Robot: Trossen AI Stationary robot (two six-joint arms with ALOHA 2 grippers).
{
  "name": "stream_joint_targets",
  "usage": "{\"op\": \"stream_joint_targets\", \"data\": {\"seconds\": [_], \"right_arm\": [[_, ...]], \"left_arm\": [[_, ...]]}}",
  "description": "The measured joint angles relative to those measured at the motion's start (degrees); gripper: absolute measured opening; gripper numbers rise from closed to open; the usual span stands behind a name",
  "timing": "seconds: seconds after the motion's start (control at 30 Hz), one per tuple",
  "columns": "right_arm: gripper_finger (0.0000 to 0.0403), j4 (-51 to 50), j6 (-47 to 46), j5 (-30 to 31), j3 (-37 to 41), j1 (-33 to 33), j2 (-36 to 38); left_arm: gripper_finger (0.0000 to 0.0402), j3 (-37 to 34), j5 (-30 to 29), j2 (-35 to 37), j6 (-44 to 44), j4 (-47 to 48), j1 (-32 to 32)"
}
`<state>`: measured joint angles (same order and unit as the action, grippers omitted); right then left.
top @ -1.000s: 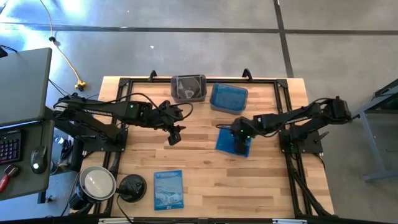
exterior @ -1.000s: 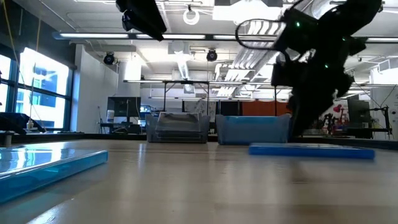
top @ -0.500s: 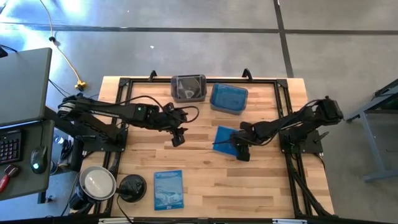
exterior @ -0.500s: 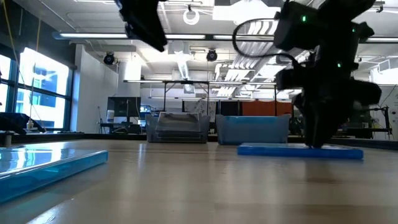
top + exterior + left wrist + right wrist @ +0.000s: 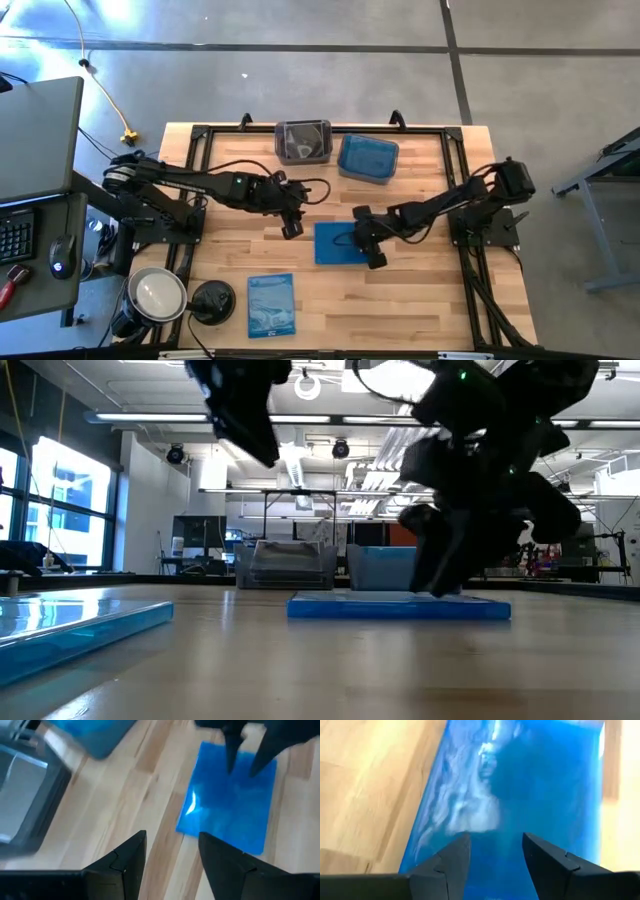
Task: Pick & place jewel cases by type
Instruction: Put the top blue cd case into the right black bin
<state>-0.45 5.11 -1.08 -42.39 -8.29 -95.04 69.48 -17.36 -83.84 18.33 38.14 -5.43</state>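
Observation:
A blue jewel case [image 5: 335, 243] lies flat on the wooden table near its middle. My right gripper [image 5: 368, 246] is open, and its fingers stand on the case near its right edge. My left gripper [image 5: 292, 226] hovers open just left of and beyond the case, above the table, touching nothing. In the left wrist view the case [image 5: 230, 805] lies ahead of that gripper [image 5: 172, 865]. A paler printed blue case [image 5: 271, 304] lies flat near the table's front edge. My right gripper sets its two open fingertips [image 5: 234, 757] on the blue case's top face [image 5: 245, 775], near the case's right edge. The fingers slant down from the table's right. The case [image 5: 400, 606] lies flat on the table under them.
At the far edge stand a smoky tub [image 5: 303, 141] with a dark case in it and a tub [image 5: 368, 158] with blue inside. A round black object [image 5: 212, 300] and a round shiny one [image 5: 156, 293] sit at the near left corner.
My right gripper has gone toward the table's left and a little nearer, rolling its wrist, with its fingers on the blue case. The case has slid flat along the table the same way and turned squarer to the edges. My left gripper has sunk and moved toward the case.

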Motion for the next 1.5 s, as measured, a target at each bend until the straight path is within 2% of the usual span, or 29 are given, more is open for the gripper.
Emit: {"op": "stream_joint_targets", "data": {"seconds": [0.1, 0.17, 0.27, 0.43, 0.6, 0.77, 0.87, 1.03, 1.37, 1.5], "right_arm": [[0.0177, -1.0, 6.1, 6.1, -2.1, -2.0, 0.6], [0.0177, -2.7, 8.0, 10.6, -4.0, -3.9, 0.7], [0.0176, -7.8, 8.8, 15.6, -7.2, -7.9, 0.8], [0.0176, -10.2, -2.7, 20.3, -9.6, -12.6, -0.2], [0.0176, -10.4, -11.4, 23.3, -9.3, -15.6, -4.0], [0.0176, -9.2, -12.9, 25.9, -9.9, -18.0, -10.0], [0.0176, -10.0, -12.7, 29.5, -11.1, -19.2, -11.7], [0.0176, -12.5, -11.1, 34.1, -12.2, -18.8, -12.0], [0.0177, -18.0, -4.7, 46.0, -12.1, -17.5, -12.1], [0.0177, -17.7, -4.6, 45.9, -12.1, -17.6, -12.1]], "left_arm": [[0.0177, 0.3, 1.1, -1.9, -0.1, -2.6, 1.2], [0.0177, -0.1, 4.0, -3.2, 0.0, -0.5, 2.7], [0.0177, 0.2, 10.7, -6.3, -2.5, -2.7, 5.7], [0.0177, 0.0, 18.7, -13.8, -8.8, -11.5, 9.8], [0.0177, 0.1, 27.7, -21.4, -9.5, -22.5, 13.0], [0.0177, 0.1, 28.6, -26.7, -9.5, -23.6, 14.5], [0.0177, 0.2, 31.0, -28.9, -9.4, -24.5, 14.5], [0.0177, 0.3, 37.0, -30.2, -9.3, -25.4, 14.2], [0.0177, 0.2, 40.0, -30.1, -7.6, -24.8, 13.3], [0.0177, 0.2, 40.1, -30.1, -7.6, -24.8, 13.2]]}}
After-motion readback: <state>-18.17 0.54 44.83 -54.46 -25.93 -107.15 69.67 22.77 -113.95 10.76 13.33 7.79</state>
